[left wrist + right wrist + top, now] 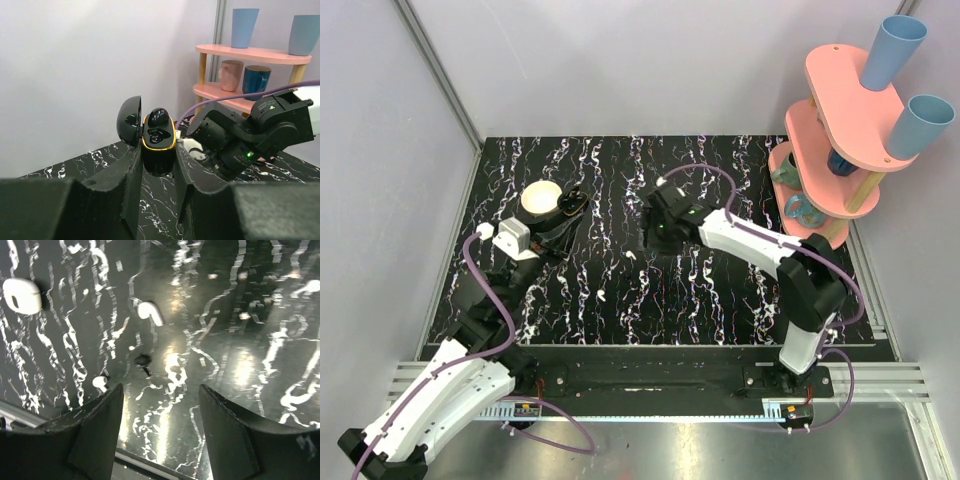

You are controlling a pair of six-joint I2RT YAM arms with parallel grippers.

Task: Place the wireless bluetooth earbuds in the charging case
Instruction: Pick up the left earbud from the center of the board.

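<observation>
Within clenched left gripper (159, 161), glossy round charging case (159, 136); right gripper (160, 396) released above white earbuds (149, 312).

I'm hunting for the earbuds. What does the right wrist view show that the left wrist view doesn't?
Only the right wrist view: a white earbud lying loose, a white oval object at the frame's upper left, and the right fingers spread with nothing between them. Only the left wrist view: the open charging case clamped between the left fingers, with a pink shelf of cups behind. Both: the black marbled tabletop.
</observation>
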